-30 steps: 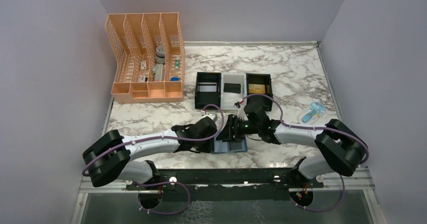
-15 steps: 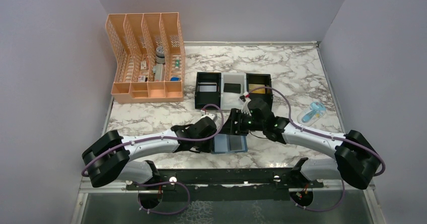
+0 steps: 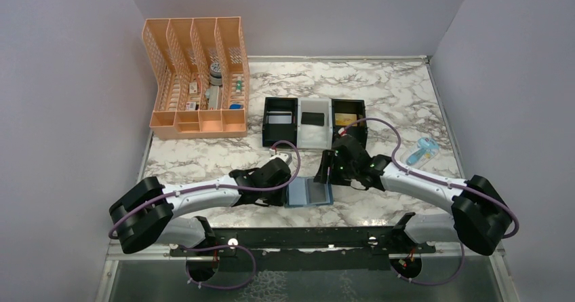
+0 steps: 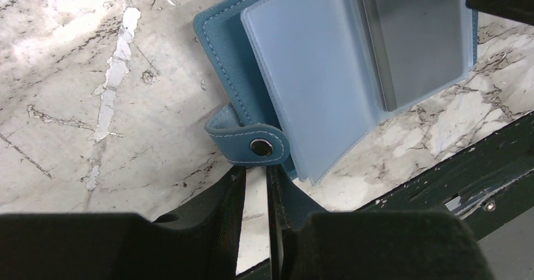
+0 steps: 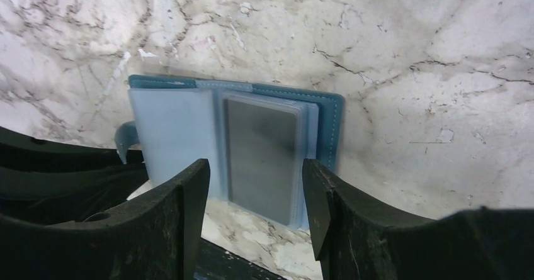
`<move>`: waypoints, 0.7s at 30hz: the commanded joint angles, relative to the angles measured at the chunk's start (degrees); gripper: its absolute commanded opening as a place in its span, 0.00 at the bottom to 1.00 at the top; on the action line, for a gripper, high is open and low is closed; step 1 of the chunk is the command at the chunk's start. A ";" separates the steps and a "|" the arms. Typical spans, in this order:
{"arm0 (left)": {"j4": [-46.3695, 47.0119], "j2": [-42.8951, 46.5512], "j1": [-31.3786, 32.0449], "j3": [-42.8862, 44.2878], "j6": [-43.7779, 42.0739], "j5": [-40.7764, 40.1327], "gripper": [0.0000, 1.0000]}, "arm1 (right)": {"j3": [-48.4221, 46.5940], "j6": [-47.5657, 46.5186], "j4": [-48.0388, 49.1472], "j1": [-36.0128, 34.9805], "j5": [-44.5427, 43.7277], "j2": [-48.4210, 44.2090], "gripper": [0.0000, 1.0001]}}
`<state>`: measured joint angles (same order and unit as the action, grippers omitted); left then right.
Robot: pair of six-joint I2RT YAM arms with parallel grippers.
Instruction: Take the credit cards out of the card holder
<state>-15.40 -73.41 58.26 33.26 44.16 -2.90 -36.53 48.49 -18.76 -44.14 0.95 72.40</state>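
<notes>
The card holder [image 3: 309, 194] lies open at the middle of the table's [image 3: 380, 98] near edge. 1 grey card [image 5: 261, 151] shows in its right pocket, long axis near-to-far, straight ahead of the right gripper [image 5: 255, 170], which is partly open. The left gripper [image 4: 257, 178] is narrowed to a slit at the snap tab [image 4: 252, 143]; I cannot tell whether it pinches.

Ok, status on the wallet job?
Right gripper partly open, empty, over card holder. Left gripper nearly closed by snap tab, grip unclear. One grey card in sleeve. Nothing blocking.
</notes>
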 commanded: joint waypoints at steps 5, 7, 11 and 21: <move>0.91 -1.23 0.36 -0.03 -0.50 -0.73 0.21 | 0.75 -1.32 2.03 0.02 3.15 1.07 0.53; 1.01 -1.24 0.36 -0.03 -0.48 -0.64 0.20 | 1.00 -1.20 2.72 0.02 3.68 1.47 0.52; 1.03 -1.18 0.36 0.22 -0.56 -0.65 0.20 | 0.97 -1.43 3.44 0.02 4.97 3.12 0.52; 0.96 -1.39 0.37 0.23 -0.57 -0.44 0.20 | 0.87 -1.27 3.59 0.08 5.27 4.91 0.52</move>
<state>-15.31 -74.28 58.26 33.26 44.03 -2.90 -36.23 47.70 -17.02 -44.14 5.04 76.73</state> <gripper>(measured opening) 0.204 0.521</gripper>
